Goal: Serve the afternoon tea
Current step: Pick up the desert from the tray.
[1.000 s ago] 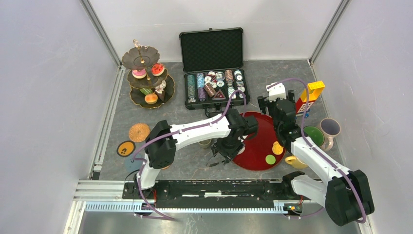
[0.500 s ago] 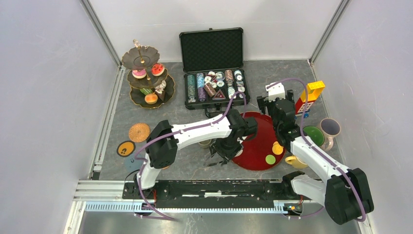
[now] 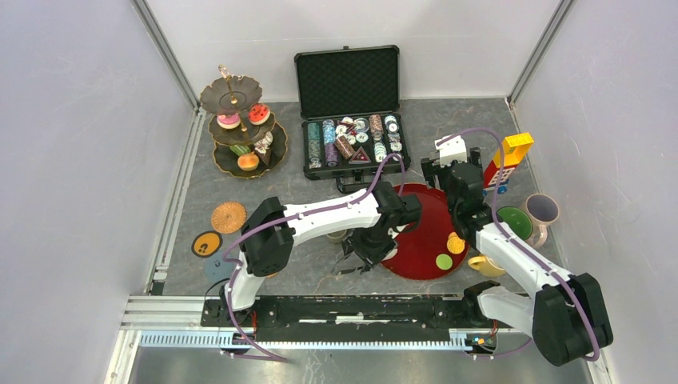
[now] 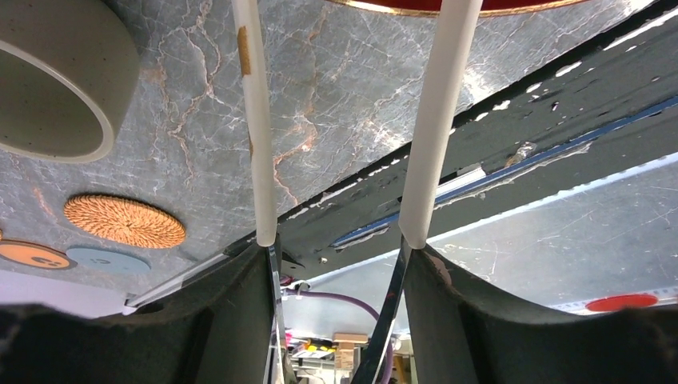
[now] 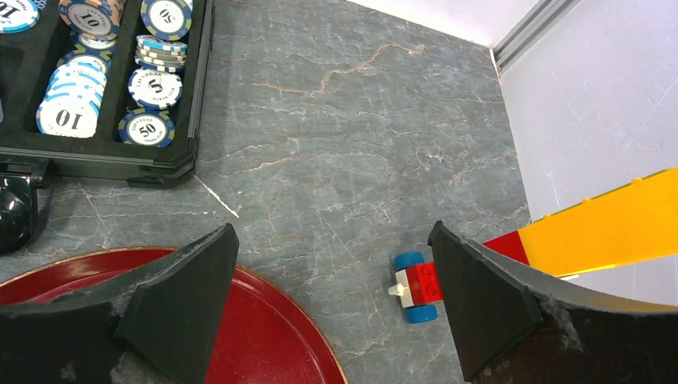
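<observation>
Left gripper (image 3: 361, 258) hangs half open, holding nothing, near the red tray (image 3: 424, 240); right gripper (image 5: 336, 304) gapes wide, empty; next, fetch the grey mug (image 4: 48, 88) left of it.

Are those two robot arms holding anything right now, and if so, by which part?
No. The left pincer stands partly open over bare table beside the red tray, nothing between its fingers. The right pincer gapes wide and empty.

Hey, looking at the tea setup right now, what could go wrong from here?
The left gripper hangs open and empty by the red tray's near edge, a beige mug close beside it; a swing might knock the mug. The open right gripper hovers near the block tower, which looks easy to topple.
</observation>
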